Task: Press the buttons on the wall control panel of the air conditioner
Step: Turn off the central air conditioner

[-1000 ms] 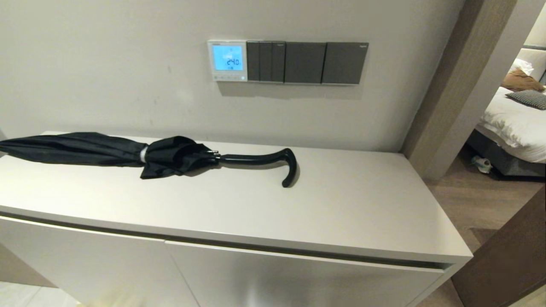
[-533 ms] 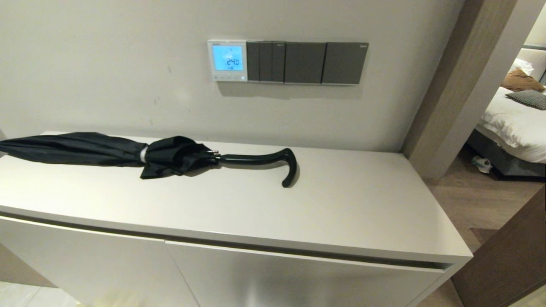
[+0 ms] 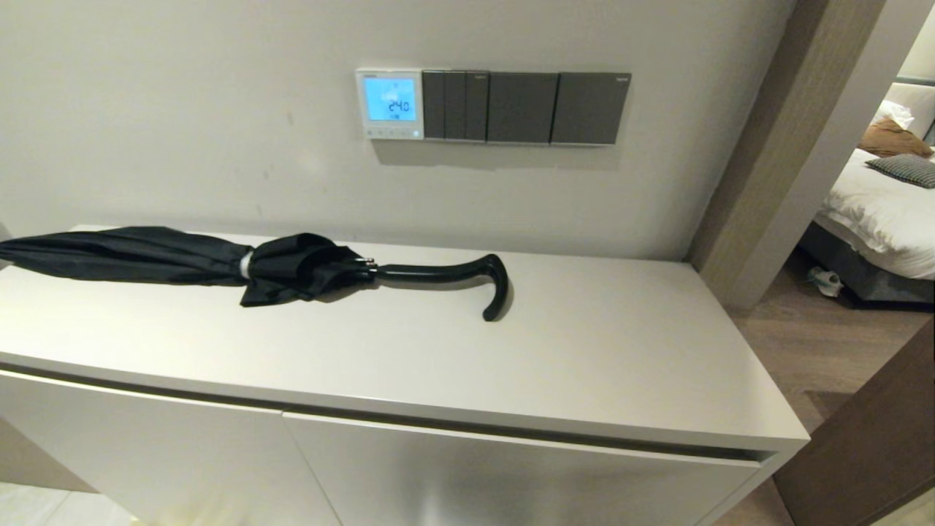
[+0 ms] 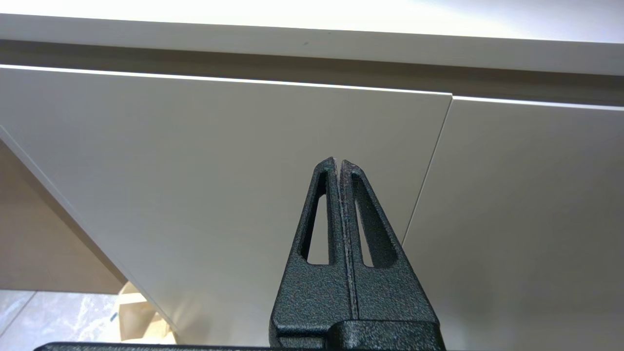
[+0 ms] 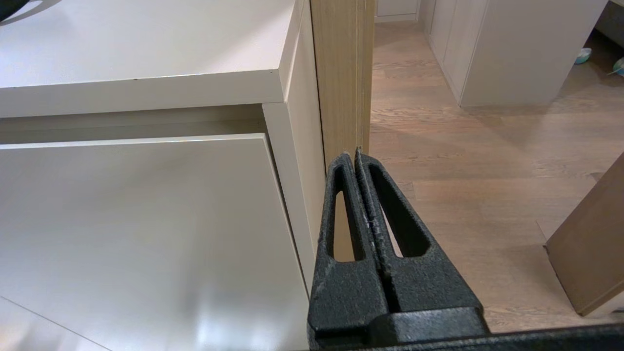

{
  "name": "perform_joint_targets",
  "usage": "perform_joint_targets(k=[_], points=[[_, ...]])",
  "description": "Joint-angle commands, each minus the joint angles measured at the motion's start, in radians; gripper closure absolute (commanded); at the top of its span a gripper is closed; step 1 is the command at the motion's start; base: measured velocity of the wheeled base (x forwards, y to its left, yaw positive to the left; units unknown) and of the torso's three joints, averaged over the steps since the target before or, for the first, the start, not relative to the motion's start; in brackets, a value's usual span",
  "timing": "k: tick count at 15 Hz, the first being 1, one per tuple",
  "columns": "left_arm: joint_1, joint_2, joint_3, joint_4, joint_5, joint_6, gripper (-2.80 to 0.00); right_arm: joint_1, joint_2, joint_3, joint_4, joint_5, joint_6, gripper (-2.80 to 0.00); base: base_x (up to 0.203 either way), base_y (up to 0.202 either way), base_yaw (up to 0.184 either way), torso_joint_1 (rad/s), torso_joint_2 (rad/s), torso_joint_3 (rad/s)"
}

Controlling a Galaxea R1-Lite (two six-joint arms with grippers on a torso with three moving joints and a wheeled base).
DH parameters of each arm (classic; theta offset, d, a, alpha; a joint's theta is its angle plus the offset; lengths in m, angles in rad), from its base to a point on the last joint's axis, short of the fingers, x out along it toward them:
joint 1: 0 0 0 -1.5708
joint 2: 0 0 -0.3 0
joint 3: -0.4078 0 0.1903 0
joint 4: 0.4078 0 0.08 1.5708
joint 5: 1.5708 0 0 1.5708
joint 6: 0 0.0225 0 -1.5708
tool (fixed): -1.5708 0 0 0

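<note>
Head view: air conditioner's wall control panel (image 3: 389,103) is on the wall above the cabinet (image 3: 599,365), white frame, screen lit light blue with dark digits that look like 24.0. The buttons (image 3: 392,133) run as a row of tiny pale keys on the white strip under the screen; too small to tell them apart. Nothing is touching the panel. Dark grey switch plates (image 3: 522,107) butt directly against the panel's right edge, in a row along the wall.

Below the panel, a black folded umbrella (image 3: 168,259) lies flat on the cabinet top. Its canopy runs off to the left of the panel and its hooked handle (image 3: 491,283) ends below and a bit right of the panel. Cabinet doors are shut, so the contents are not visible. Well right of the panel, past a wood-grain door frame (image 3: 774,146), a bed (image 3: 876,212) with white bedding shows in the next room.

Neither arm shows in the head view; both are well below the panel.

Left wrist view: left gripper (image 4: 339,163) has its fingers pressed together, holding nothing. It points at the cabinet's door front, just beside the seam between the two doors and under the top's overhang. I can't tell if the tips touch the door.

Right wrist view: right gripper (image 5: 354,156) also has its fingers together and empty. It sits at the cabinet's right-hand corner, tips lined up with the wooden frame post beside the cabinet, above the wood floor (image 5: 487,161).
</note>
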Motion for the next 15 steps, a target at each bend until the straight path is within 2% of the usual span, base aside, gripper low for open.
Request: perform_joint_targets(k=[1, 5, 8, 11, 15], points=[[0.002, -0.001, 0.000, -0.001, 0.002, 0.002, 0.00, 0.000, 0.001, 0.003, 0.000, 0.001, 0.000, 0.00, 0.000, 0.000, 0.000, 0.000, 0.00, 0.000], [0.002, 0.000, -0.051, 0.003, -0.001, 0.005, 0.00, 0.001, 0.001, 0.003, 0.000, 0.000, 0.000, 0.00, 0.000, 0.000, 0.000, 0.000, 0.00, 0.000], [0.000, 0.066, -0.264, 0.040, -0.003, 0.002, 0.00, 0.002, 0.001, 0.003, 0.000, 0.001, 0.000, 0.00, 0.000, 0.000, 0.000, 0.000, 0.00, 0.000], [-0.004, 0.174, -0.396, 0.040, -0.004, 0.003, 0.00, 0.000, 0.001, 0.003, 0.000, 0.000, 0.000, 0.00, 0.000, 0.000, 0.000, 0.000, 0.00, 0.000], [-0.087, 0.442, -0.617, 0.020, -0.002, -0.002, 0.00, 0.000, 0.001, 0.003, 0.000, 0.000, 0.000, 0.00, 0.000, 0.000, 0.000, 0.000, 0.00, 0.000]])
